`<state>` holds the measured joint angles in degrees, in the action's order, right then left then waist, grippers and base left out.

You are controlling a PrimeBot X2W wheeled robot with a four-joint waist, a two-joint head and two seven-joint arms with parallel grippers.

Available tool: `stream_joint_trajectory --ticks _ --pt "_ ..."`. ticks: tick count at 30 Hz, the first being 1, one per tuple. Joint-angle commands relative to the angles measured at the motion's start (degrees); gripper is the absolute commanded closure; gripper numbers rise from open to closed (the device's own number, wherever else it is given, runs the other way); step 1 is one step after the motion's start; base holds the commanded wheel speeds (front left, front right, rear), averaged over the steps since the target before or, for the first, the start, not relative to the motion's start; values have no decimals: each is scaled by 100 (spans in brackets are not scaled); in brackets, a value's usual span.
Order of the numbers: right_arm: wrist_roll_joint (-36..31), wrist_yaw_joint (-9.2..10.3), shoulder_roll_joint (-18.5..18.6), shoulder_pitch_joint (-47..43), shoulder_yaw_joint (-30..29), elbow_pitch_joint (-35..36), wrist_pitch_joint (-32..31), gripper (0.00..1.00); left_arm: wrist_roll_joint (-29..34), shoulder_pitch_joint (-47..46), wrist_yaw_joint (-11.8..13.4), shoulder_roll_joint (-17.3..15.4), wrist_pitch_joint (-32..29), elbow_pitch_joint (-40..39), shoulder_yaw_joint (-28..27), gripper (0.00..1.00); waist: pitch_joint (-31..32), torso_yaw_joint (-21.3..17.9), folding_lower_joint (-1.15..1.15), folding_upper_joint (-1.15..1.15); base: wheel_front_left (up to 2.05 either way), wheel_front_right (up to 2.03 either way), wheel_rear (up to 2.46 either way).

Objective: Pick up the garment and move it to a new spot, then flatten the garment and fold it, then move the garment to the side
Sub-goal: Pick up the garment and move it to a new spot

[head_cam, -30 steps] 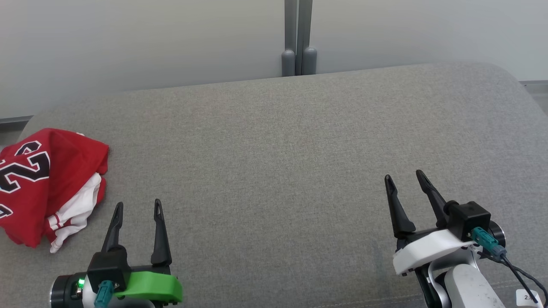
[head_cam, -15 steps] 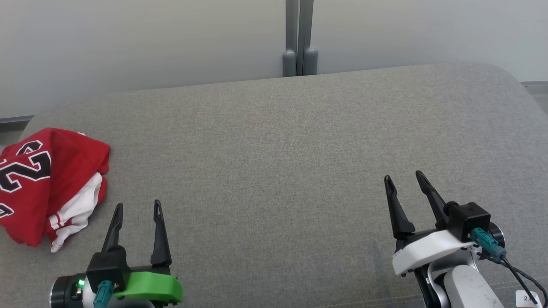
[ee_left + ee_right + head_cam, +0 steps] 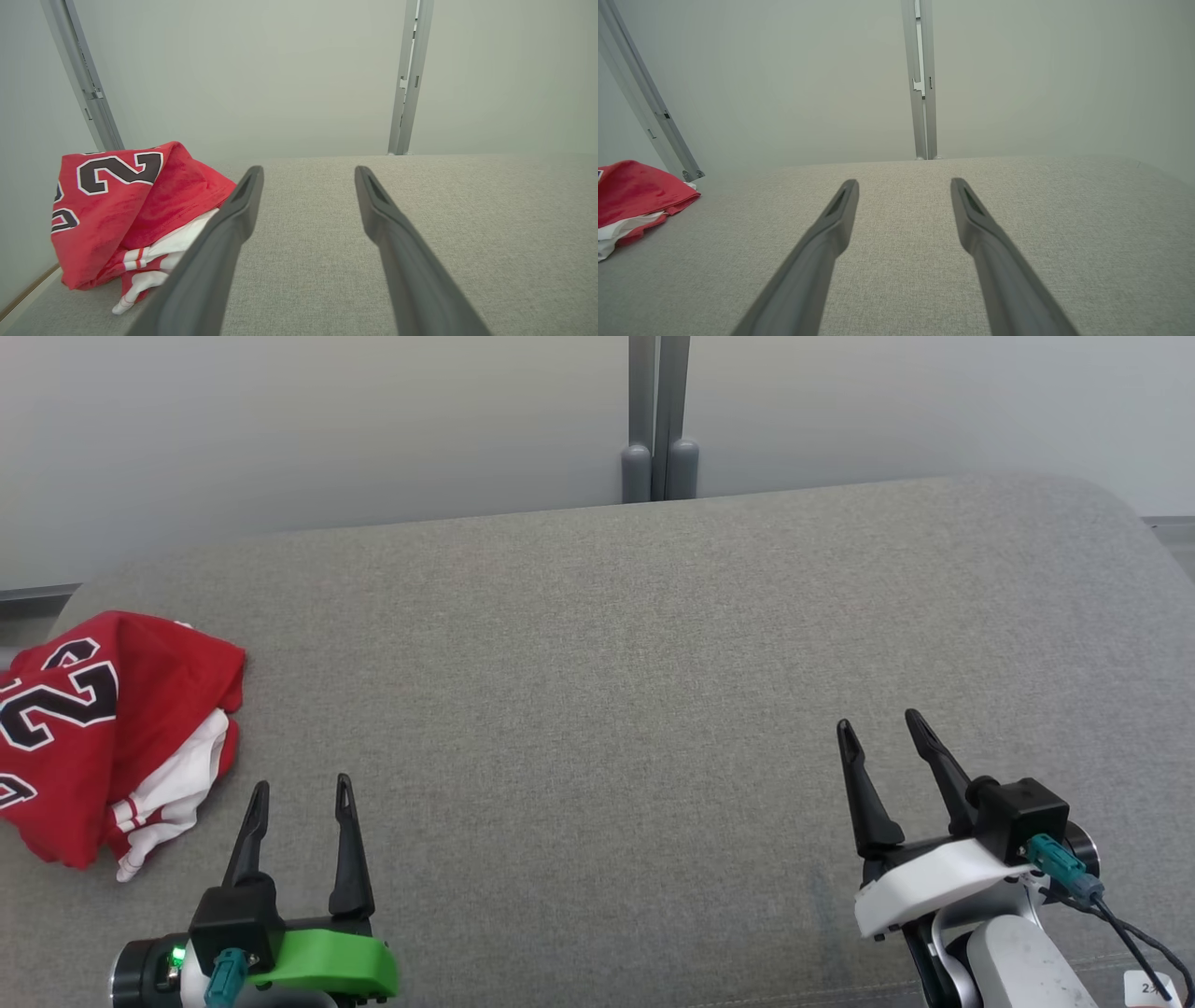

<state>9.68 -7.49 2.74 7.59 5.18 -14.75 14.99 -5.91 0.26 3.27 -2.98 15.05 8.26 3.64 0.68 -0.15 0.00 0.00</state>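
Crumpled red garment (image 3: 84, 728) with white trim and black numerals, lying at the left edge of the grey fabric tabletop (image 3: 597, 663), left gripper (image 3: 302, 782) near it with jaws spread and empty, right gripper (image 3: 878, 721) well apart on the right, jaws spread, holding nothing

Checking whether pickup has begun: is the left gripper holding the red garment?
No, the left gripper stands open and empty, apart from the crumpled red garment lying on the grey cushion to its left.
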Motion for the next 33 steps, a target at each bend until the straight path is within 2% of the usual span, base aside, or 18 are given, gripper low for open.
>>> stream_joint_trajectory --ticks 1,12,33 --pt "12 0 25 -47 11 19 30 0 29 -33 -8 -20 20 17 -13 0 4 29 0 0 0 0 0" --pt "47 0 25 -47 40 -12 29 0 55 -25 -7 -33 20 13 -8 0 2 303 0 0 0 0 0" --pt "205 0 25 -166 167 21 26 0 46 73 44 -117 13 64 -31 0 86 1640 0 0 0 0 0"
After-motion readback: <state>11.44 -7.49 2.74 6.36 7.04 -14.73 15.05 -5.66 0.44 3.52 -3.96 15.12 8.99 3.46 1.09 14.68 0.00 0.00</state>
